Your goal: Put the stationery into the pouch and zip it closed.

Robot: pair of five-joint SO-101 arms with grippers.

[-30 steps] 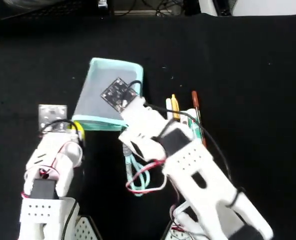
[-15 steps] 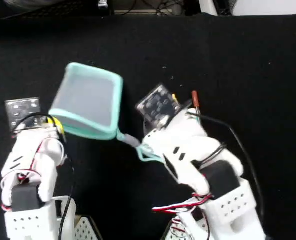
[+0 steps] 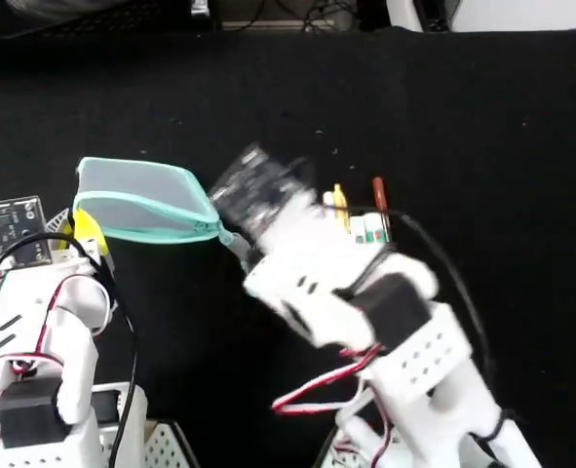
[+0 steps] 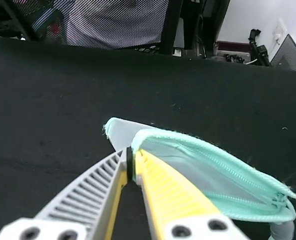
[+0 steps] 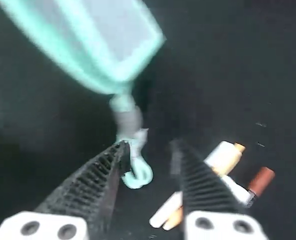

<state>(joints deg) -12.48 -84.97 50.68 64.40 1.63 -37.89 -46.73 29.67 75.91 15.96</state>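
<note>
I see left gripper [image 4: 130, 159] pinching the pouch [image 4: 208, 167], left of frame; right gripper [image 5: 150, 147] gapes (pull loop [image 5: 136, 176] ungripped), so it may swing.

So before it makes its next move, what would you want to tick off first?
1. Left gripper has hold of the pouch: ok, it is pinched shut on the pouch's edge.
2. Right gripper free to grasp: ok, its jaws are apart and it holds nothing.
3. Cord loop at the pouch's end within reach: ok, it lies between the right gripper's jaws, close to one of them.
4. Pouch mouth open for loading: cannot tell.
5. Stationery inside the pouch: not ok, the pens lie on the table beside the right arm.
</note>
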